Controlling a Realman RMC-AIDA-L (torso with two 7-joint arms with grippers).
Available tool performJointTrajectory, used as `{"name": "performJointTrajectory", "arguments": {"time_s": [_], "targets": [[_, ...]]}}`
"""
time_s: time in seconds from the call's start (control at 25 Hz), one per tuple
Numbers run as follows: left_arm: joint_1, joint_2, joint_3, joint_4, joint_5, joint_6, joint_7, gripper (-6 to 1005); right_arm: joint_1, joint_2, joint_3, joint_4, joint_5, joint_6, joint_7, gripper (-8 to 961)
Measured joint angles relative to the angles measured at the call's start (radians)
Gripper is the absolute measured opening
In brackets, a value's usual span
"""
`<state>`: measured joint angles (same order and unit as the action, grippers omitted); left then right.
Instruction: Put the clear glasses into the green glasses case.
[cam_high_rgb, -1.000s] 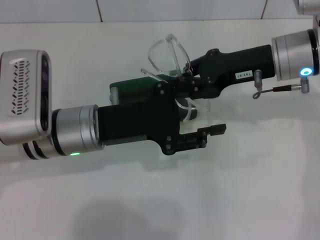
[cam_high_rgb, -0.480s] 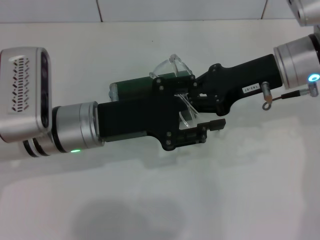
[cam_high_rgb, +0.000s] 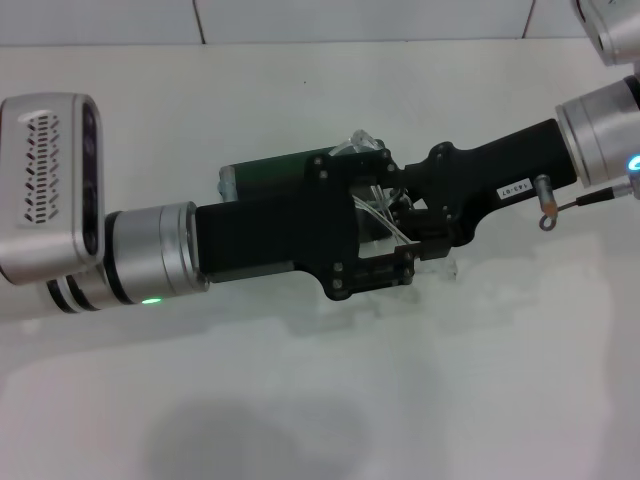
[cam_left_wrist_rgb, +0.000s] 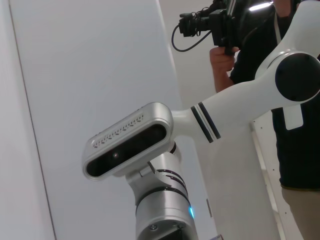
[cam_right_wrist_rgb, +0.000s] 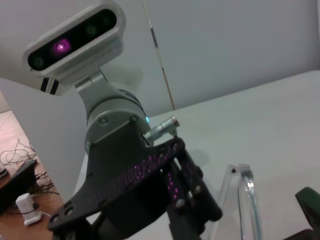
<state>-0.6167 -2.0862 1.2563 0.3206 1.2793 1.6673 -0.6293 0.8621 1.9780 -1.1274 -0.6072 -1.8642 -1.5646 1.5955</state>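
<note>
Table (cam_high_rgb: 300, 400) — white, flat surface filling the head view, with a white wall behind it.

Case (cam_high_rgb: 275, 170) — dark green, lying on the table near the middle of the head view. Only its far edge and left end show; the rest is covered by the left arm's black body. A sliver of green also shows at the edge of the right wrist view (cam_right_wrist_rgb: 311, 202). Whether the lid is up or down cannot be told.

Glasses (cam_high_rgb: 372, 215) — clear frame, seen only in parts: a transparent bit peeks above the case's right end, and thin see-through arms show through the gap in the black gripper body. In the right wrist view a clear temple (cam_right_wrist_rgb: 245, 200) stands close beside the left arm's black linkage. They sit at or over the right end of the case; whether they rest inside it cannot be told.

Left gripper (cam_high_rgb: 385, 270) — reaches in from the left across the case, its black body lying over most of it. Its fingers are part open.

Right gripper (cam_high_rgb: 395, 205) — comes in from the right, its tip meeting the left gripper at the glasses. The fingertips are mostly hidden, but it is closed on something, most likely the glasses.

Person (cam_left_wrist_rgb: 295, 100) — dark clothes, holding a camera, visible in the left wrist view behind the right arm.
</note>
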Motion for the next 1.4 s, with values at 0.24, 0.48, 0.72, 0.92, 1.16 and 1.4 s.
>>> {"name": "performJointTrajectory", "arguments": {"time_s": [0.24, 0.48, 0.72, 0.92, 1.16, 1.4], "targets": [[0.010, 0.000, 0.000, 0.022, 0.000, 0.000, -0.002, 596, 0.000, -0.001, 0.000, 0.009, -0.012, -0.020, 0.003, 116], [0.014, -0.002, 0.000, 0.025, 0.000, 0.003, -0.003, 596, 0.000, -0.001, -0.001, 0.011, -0.045, -0.065, 0.025, 115], [0.015, -0.002, 0.000, 0.025, 0.000, 0.006, 0.000, 596, 0.011, -0.001, -0.002, 0.011, -0.092, -0.087, 0.056, 115], [0.018, -0.003, 0.000, 0.025, -0.006, 0.011, 0.003, 596, 0.010, -0.001, 0.003, 0.008, -0.095, -0.091, 0.060, 114], [0.078, 0.001, -0.005, 0.025, -0.115, 0.060, 0.036, 595, -0.032, 0.003, 0.024, -0.058, -0.093, 0.013, 0.063, 120], [0.184, 0.002, -0.127, 0.013, -0.248, 0.052, 0.035, 595, -0.085, 0.042, -0.016, -0.252, -0.148, 0.138, 0.063, 129]]}}
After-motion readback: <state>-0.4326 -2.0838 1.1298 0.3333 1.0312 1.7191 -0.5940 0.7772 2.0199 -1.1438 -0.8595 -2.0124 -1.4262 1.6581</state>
